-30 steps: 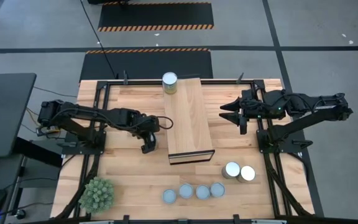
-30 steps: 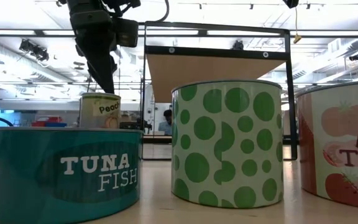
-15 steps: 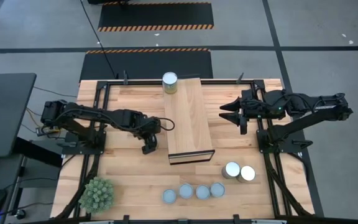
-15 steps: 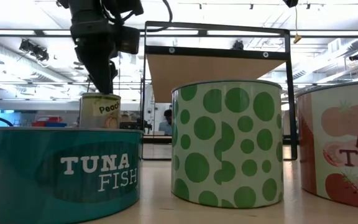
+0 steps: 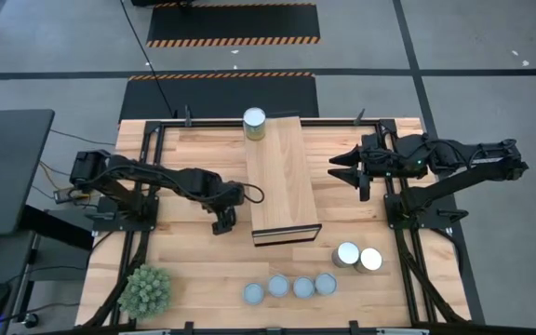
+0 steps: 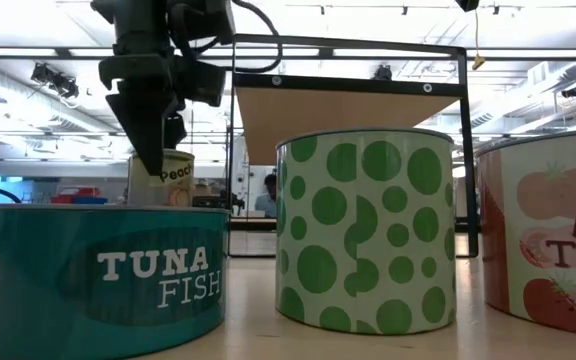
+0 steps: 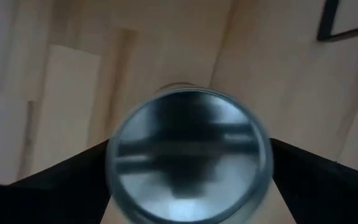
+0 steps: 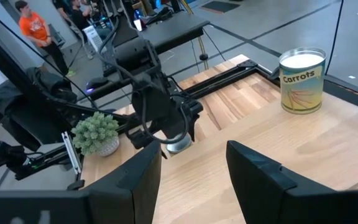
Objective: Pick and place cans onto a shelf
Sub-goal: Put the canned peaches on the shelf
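A can with a peach label stands upright on the table, left of the light-wood shelf. My left gripper points down over it, open. One finger is on each side of its round top, and I cannot tell whether they touch. The high view hides this can under the gripper; the right wrist view shows it below the fingers. A carrots can stands at the shelf's far left corner. My right gripper hangs raised to the right of the shelf, open, with nothing between its fingers.
Several blue-grey cans stand in a row near the table's front edge, with two silvery cans right of them. A spiky green plant ball sits at the front left. Bare tabletop lies around the left gripper. People stand beyond the table.
My left gripper has sunk toward the peach can and tipped further downward. Its fingers now reach down beside the can's top, and it has stayed open. The can has not moved.
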Motion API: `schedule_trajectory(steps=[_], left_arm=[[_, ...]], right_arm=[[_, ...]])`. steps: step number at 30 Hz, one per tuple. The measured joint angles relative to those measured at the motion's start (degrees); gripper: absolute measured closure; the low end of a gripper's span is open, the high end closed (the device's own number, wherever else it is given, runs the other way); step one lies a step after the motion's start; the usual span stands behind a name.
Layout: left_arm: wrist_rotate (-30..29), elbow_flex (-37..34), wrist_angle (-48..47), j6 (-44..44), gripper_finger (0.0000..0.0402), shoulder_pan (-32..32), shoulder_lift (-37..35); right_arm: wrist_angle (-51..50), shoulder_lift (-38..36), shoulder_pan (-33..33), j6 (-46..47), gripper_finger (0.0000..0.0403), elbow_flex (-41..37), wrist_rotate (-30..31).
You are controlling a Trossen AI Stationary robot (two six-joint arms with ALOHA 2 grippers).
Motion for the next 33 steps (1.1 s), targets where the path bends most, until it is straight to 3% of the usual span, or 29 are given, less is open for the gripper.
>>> schedule_trajectory(steps=[6, 14, 19, 26, 33], left_arm=[[0.04, 0.0, 0.2, 0.08, 0.002, 0.04, 0.98], [0.32, 0.07, 0.44, -0.33, 0.0093, 0.15, 0.95], [1.57, 0.94, -2.99, -2.06, 0.0093, 1.03, -0.93], [-0.46, 14.21, -18.13, -1.39, 0.0093, 4.9, -1.72], [-2.65, 26.97, -24.41, -4.03, 0.0093, 11.35, -1.62]], right_arm=[[0.0, 0.0, 0.0, 0.0, 0.0213, 0.0, 0.02], [0.0, 0.0, 0.0, -0.02, 0.0213, 0.0, -0.04], [-0.02, 0.0, 0.0, -0.9, 0.0213, 0.0, -0.21], [-0.07, 0.0, 0.0, -2.42, 0.0213, 0.0, -0.42], [-0.21, -0.02, 0.0, -3.55, 0.0213, 0.0, -0.79]])
